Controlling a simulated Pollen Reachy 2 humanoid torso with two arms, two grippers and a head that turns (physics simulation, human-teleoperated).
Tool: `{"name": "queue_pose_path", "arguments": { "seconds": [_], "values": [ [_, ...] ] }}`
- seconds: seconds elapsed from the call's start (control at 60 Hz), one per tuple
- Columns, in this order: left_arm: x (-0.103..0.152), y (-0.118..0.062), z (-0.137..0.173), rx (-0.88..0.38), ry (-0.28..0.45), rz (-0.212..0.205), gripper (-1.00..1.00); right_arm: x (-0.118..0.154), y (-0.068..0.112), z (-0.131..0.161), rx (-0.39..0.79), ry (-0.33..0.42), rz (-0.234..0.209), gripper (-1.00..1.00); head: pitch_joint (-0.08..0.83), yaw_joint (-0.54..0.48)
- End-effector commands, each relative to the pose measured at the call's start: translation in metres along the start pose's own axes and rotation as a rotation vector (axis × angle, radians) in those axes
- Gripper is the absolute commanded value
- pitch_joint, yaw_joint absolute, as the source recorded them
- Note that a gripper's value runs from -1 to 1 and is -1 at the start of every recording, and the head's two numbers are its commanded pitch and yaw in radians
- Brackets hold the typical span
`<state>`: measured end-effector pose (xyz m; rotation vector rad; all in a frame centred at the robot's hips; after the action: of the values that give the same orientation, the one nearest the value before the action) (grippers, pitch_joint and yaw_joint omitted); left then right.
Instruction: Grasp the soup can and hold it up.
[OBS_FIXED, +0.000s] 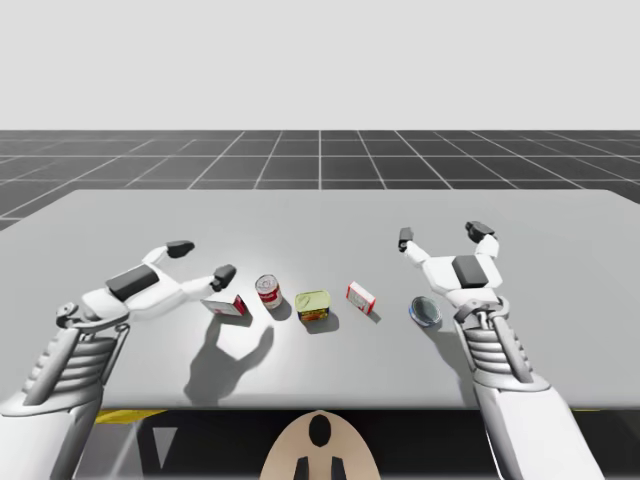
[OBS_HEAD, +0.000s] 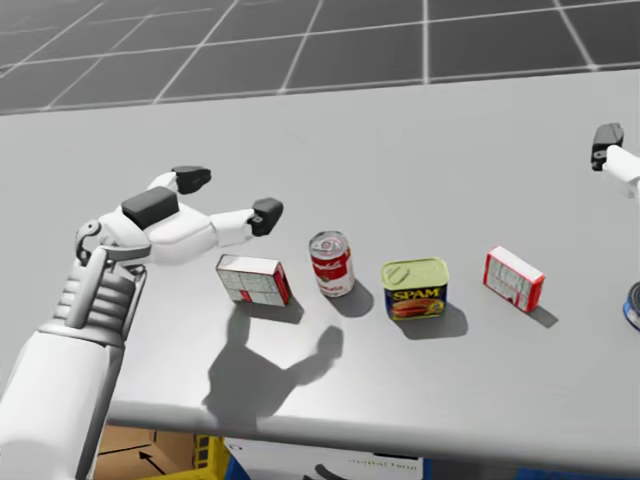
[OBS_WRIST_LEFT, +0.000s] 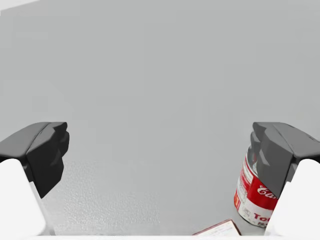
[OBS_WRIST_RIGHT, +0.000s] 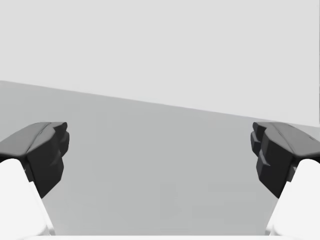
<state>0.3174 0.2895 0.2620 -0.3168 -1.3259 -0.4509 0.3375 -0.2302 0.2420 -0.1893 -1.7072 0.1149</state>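
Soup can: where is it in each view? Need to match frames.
High view: soup can stands between the red-and-white box and the yellow tin, near my left gripper.
Head view: soup can between the same box and tin.
Left wrist view: soup can partly behind one left gripper finger, beside the box's corner.
Shared landmark: the red-and-white box beside it.

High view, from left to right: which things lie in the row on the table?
larger red-and-white box → soup can → yellow rectangular can → smaller red-and-white box → low blue round can
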Motion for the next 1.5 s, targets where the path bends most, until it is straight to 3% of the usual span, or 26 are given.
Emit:
{"name": "queue_pose_path", "arguments": {
  "seconds": [0.017, 0.083, 0.283, 0.75, 1.317, 1.35, 1.367, 1.383, 1.4, 1.5],
  "values": [
    [-0.008, -0.006, 0.002, -0.172, 0.128, -0.018, -1.0, -0.002, 0.001, -0.001, -0.001, 0.004, 0.006, -1.0, 0.612, 0.23],
    [-0.012, -0.009, 0.002, -0.192, 0.177, -0.058, -1.0, -0.003, 0.001, -0.001, -0.001, 0.005, 0.008, -1.0, 0.612, 0.23],
    [-0.02, -0.019, -0.006, -0.271, 0.256, -0.066, -1.0, -0.002, -0.001, -0.001, -0.005, 0.004, 0.007, -1.0, 0.612, 0.24],
    [-0.046, -0.044, -0.061, -0.336, 0.288, -0.077, -1.0, 0.0, -0.005, -0.002, -0.015, -0.01, 0.009, -1.0, 0.616, 0.22],
    [-0.056, -0.052, -0.097, -0.319, 0.309, -0.063, -1.0, 0.003, -0.009, -0.002, -0.023, -0.023, 0.006, -1.0, 0.614, 0.21],
    [-0.057, -0.052, -0.096, -0.319, 0.31, -0.064, -0.83, 0.003, -0.009, -0.001, -0.023, -0.023, 0.005, -1.0, 0.613, 0.21],
    [-0.058, -0.052, -0.096, -0.318, 0.313, -0.063, -0.29, 0.003, -0.009, -0.001, -0.024, -0.023, 0.005, -1.0, 0.613, 0.21],
    [-0.058, -0.052, -0.095, -0.32, 0.315, -0.062, 0.1, 0.003, -0.009, -0.001, -0.024, -0.023, 0.004, -1.0, 0.612, 0.21],
    [-0.059, -0.052, -0.095, -0.322, 0.317, -0.062, 0.92, 0.003, -0.009, -0.001, -0.024, -0.023, 0.004, -1.0, 0.611, 0.21],
    [-0.06, -0.051, -0.091, -0.332, 0.335, -0.067, 1.0, 0.004, -0.009, -0.001, -0.024, -0.024, 0.005, -1.0, 0.611, 0.21]
  ]
}}
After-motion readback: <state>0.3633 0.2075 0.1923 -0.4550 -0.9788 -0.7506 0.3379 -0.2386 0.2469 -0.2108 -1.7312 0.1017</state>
